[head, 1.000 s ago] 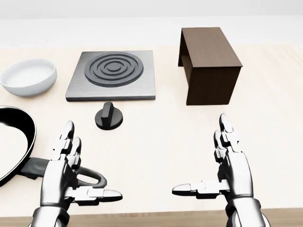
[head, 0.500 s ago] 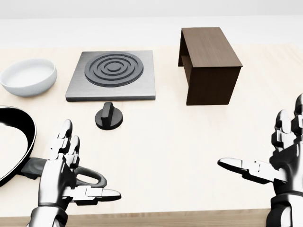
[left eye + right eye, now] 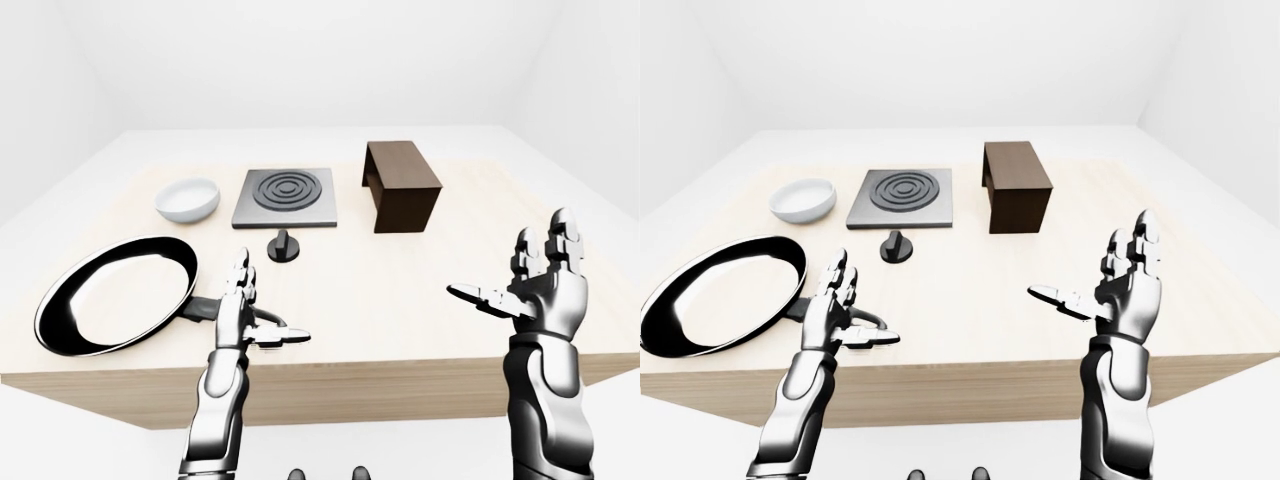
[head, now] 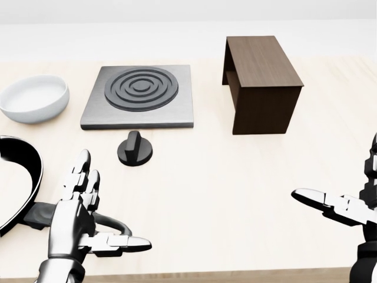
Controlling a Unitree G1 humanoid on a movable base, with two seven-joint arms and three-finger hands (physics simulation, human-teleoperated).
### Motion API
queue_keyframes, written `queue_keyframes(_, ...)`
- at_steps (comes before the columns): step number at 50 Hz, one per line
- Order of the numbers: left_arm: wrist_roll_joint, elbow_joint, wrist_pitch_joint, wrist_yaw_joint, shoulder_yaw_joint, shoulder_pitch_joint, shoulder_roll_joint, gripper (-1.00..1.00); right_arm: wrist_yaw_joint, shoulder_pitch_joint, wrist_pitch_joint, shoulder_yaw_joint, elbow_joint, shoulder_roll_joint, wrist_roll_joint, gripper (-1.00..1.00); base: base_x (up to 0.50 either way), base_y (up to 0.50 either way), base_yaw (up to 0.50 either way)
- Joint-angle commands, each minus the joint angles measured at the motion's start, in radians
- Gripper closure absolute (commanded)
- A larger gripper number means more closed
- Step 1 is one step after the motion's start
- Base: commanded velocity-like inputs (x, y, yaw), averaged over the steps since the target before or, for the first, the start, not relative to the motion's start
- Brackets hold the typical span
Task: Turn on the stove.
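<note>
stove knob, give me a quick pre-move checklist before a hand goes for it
1. Knob in view, upright on the table, just below the stove plate: ok.
2. Path from left hand up to the knob free of things: ok.
3. Left hand open, holding nothing: ok.
4. Right hand open, off to the right, away from the knob: ok.
5. Pan handle lies under the left hand; contact: cannot tell.
6. Stove on or off: cannot tell.
</note>
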Motion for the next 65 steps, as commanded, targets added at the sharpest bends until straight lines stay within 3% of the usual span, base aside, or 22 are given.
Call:
queue_keyframes(1,0.002,-0.009,0.000,0.000,-0.004,0.003,-0.001,-1.00,0.004,-0.004,0.000,-0.005,-0.004,-0.003,0.001,-1.00,0.32,0.00,0.00)
queue_keyframes(5,0.003,-0.001,-0.005,0.000,-0.005,0.001,-0.002,-1.00,0.007,-0.002,0.000,-0.005,-0.009,-0.003,0.003,-1.00,0.34,0.00,0.00)
queue_keyframes(11,0.003,-0.023,0.009,0.001,-0.007,0.007,-0.002,-1.00,0.008,-0.003,0.000,-0.005,-0.007,-0.004,0.001,-1.00,0.34,0.00,0.00)
queue_keyframes(31,0.003,0.014,-0.014,-0.004,-0.009,0.001,-0.003,-1.00,0.014,-0.001,0.000,-0.007,-0.014,-0.003,0.001,-1.00,0.34,0.00,0.00)
queue_keyframes(42,0.003,0.005,-0.007,-0.004,-0.010,0.003,-0.003,-1.00,0.016,-0.001,0.000,-0.011,-0.025,-0.003,0.004,-1.00,0.34,0.00,0.00)
queue_keyframes(50,0.003,0.025,-0.015,-0.011,-0.013,-0.002,-0.003,-1.00,0.017,0.008,0.000,-0.013,-0.034,0.003,0.009,-1.00,0.14,0.00,0.00)
queue_keyframes(65,-0.012,0.165,-0.073,-0.035,-0.013,-0.033,-0.005,-1.00,0.024,0.014,0.000,-0.013,-0.032,0.005,0.011,-1.00,0.00,0.00,0.00)
